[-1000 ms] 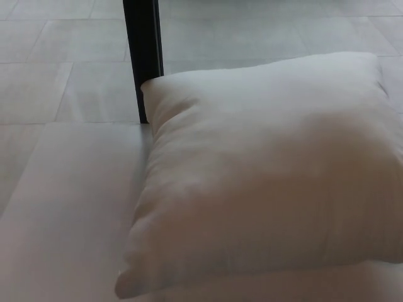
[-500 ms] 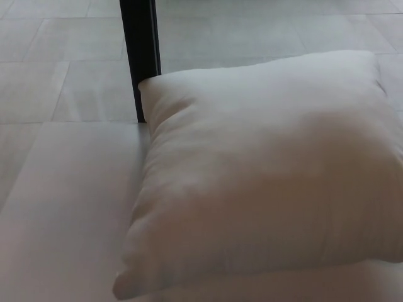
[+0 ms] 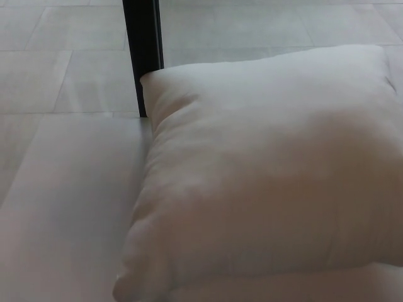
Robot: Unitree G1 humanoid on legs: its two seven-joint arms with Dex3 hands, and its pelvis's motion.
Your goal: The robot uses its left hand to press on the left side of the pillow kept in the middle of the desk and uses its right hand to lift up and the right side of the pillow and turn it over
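Observation:
A plump white pillow (image 3: pixel 264 170) lies flat on the pale desk top (image 3: pixel 69 214), filling the middle and right of the head view. Its far left corner (image 3: pixel 148 80) sits by the desk's back edge, and its near left corner (image 3: pixel 123 286) is close to the bottom of the picture. The pillow's right edge runs out of the frame. Neither of my hands nor any part of my arms shows.
A black upright post (image 3: pixel 143 50) stands just behind the pillow's far left corner. Beyond the desk's back edge lies a grey tiled floor (image 3: pixel 56 56). Bare desk surface stretches to the left of the pillow.
The whole picture has shifted slightly, so the camera has moved a little; the pillow itself lies as before.

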